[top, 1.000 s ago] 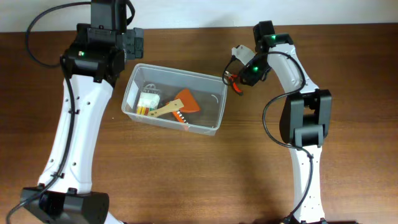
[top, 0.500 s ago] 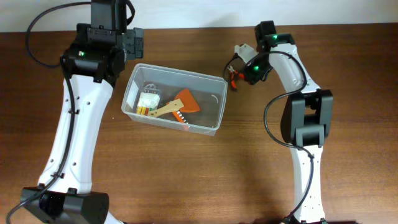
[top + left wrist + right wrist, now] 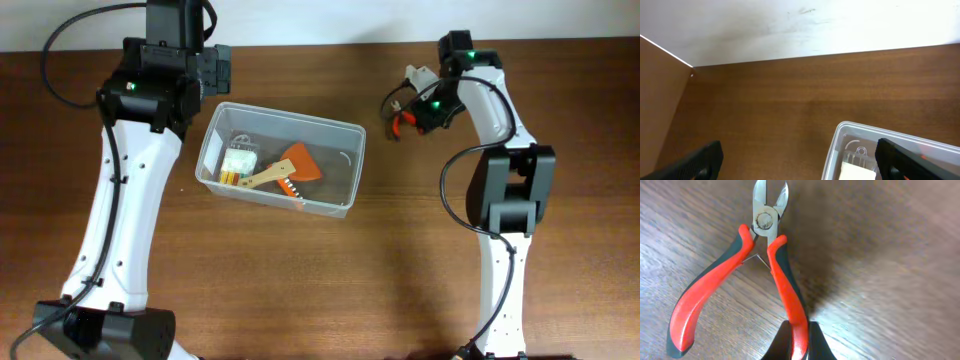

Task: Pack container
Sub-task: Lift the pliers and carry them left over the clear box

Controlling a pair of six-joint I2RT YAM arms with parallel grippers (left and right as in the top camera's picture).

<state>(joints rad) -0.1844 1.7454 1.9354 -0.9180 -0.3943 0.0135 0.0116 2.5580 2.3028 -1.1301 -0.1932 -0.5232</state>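
Observation:
The clear plastic container (image 3: 352, 140) sits on the table left of centre; its far left corner shows in the left wrist view (image 3: 837, 137). Inside lie an orange scraper with a wooden handle (image 3: 296, 163) and a white packaged item (image 3: 238, 160). My right gripper (image 3: 412, 115) is shut on one handle of red-and-black cutting pliers (image 3: 770, 260), held above the table to the right of the container. In the right wrist view the fingers (image 3: 799, 345) pinch the right-hand handle. My left gripper (image 3: 800, 160) is open and empty above the container's far left corner.
The white wall edge (image 3: 790, 30) runs behind the table. A wooden side panel (image 3: 660, 100) stands at the left. Bare wood table (image 3: 400, 260) lies in front of the container.
My right gripper has moved to the right and slightly back with the pliers, away from the container's right end. The left arm has not moved.

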